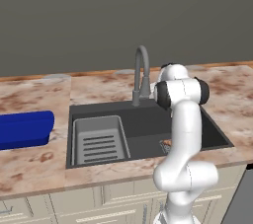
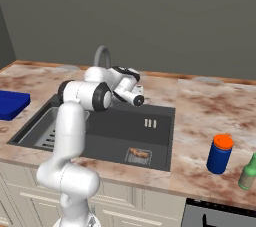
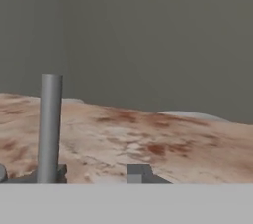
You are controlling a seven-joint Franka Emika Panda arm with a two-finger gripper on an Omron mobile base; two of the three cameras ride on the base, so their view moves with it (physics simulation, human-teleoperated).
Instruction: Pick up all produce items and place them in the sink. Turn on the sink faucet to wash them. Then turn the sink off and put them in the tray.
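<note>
Close by my hand stands the faucet (image 3: 50, 127), its stem upright just ahead. My fingers (image 2: 138, 100) sit beside its base, wide open, holding nothing that I can see. Produce (image 2: 139, 154) lies on the drain grate in the sink (image 2: 160, 143), below the faucet. Risk, as I judge it: nudging the lever askew and missing it. Far left of the faucet, the tray (image 1: 24, 128) waits on the bench (image 1: 227, 94).

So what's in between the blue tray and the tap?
In the left base view, bare counter and the sink's left corner lie between the blue tray and the tap. A grey dish rack sits in the sink there.
</note>
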